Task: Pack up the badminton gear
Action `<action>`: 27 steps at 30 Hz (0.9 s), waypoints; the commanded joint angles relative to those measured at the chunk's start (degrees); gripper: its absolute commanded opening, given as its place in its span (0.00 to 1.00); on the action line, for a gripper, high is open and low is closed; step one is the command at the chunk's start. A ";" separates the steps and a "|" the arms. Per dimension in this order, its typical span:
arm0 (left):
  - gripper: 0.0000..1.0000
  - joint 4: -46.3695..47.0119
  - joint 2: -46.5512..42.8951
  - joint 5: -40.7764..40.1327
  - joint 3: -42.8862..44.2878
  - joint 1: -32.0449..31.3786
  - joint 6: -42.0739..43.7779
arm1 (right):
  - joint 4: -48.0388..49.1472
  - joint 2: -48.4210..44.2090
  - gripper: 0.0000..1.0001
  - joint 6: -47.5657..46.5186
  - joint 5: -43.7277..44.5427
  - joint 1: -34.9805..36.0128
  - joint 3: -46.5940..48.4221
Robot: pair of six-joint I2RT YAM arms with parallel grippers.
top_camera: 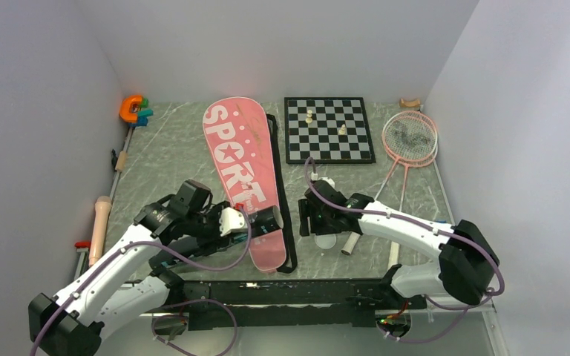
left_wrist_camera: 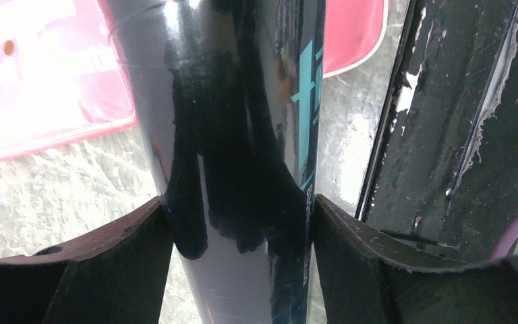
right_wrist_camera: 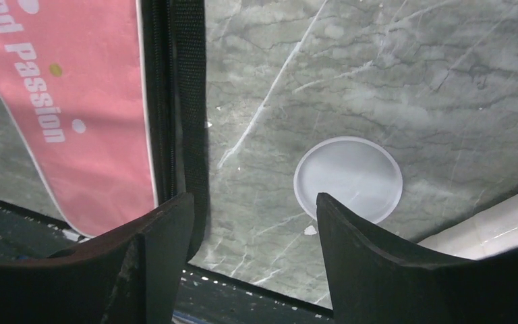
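Left gripper point(left_wrist_camera: 241, 202) clamps the black tube point(left_wrist_camera: 243, 101) over the 6 o'clock end of the pink SPORT bag point(top_camera: 241, 170). Right gripper point(right_wrist_camera: 255, 199) gapes empty above a white disc point(right_wrist_camera: 348, 179). Chessboard point(top_camera: 329, 130) at 12 o'clock, rackets point(top_camera: 410, 139) at 2; grey marbled table point(top_camera: 171, 148), white walls point(top_camera: 282, 44).

Pink on the bag point(top_camera: 241, 178), lettered "SPORT" in white with white dots, plus a black strap point(top_camera: 281, 194). Glossy black with teal print on the tube point(left_wrist_camera: 243, 135); pink frames and white handles on the 2 rackets point(top_camera: 410, 138). Black-and-white checks on the chessboard point(top_camera: 329, 130), orange on the toy point(top_camera: 129, 108), grey-green marbling with white veins on the table point(top_camera: 171, 148).
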 commanded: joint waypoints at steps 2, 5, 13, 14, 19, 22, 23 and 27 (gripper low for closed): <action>0.32 -0.15 -2.56 -0.24 -1.45 -0.20 1.47 | -0.24 1.83 0.68 0.73 6.73 1.82 0.86; 0.32 0.30 -3.15 -0.17 -2.26 -0.19 0.85 | 0.19 3.67 0.64 0.83 7.65 2.54 0.63; 0.32 2.41 -4.33 -0.02 -5.33 -0.22 -0.92 | 2.33 8.19 0.57 2.43 8.53 5.25 -1.37; 0.32 2.67 -4.41 0.04 -5.47 -0.20 -1.00 | 2.54 8.69 0.56 2.56 8.54 5.54 -1.56; 0.31 2.85 -4.25 0.20 -4.79 -0.18 -1.00 | 3.75 10.05 0.50 3.24 8.95 5.97 -2.53; 0.31 2.76 -4.31 0.21 -4.45 -0.18 -0.53 | 4.56 9.96 0.40 3.39 9.07 6.00 -3.06; 0.31 2.78 -4.37 0.10 -4.43 -0.16 -0.36 | 4.85 9.80 0.37 3.37 9.02 6.09 -3.19; 0.31 2.97 -4.68 -0.24 -4.90 -0.20 0.51 | 4.77 8.66 0.15 2.91 9.48 5.96 -2.92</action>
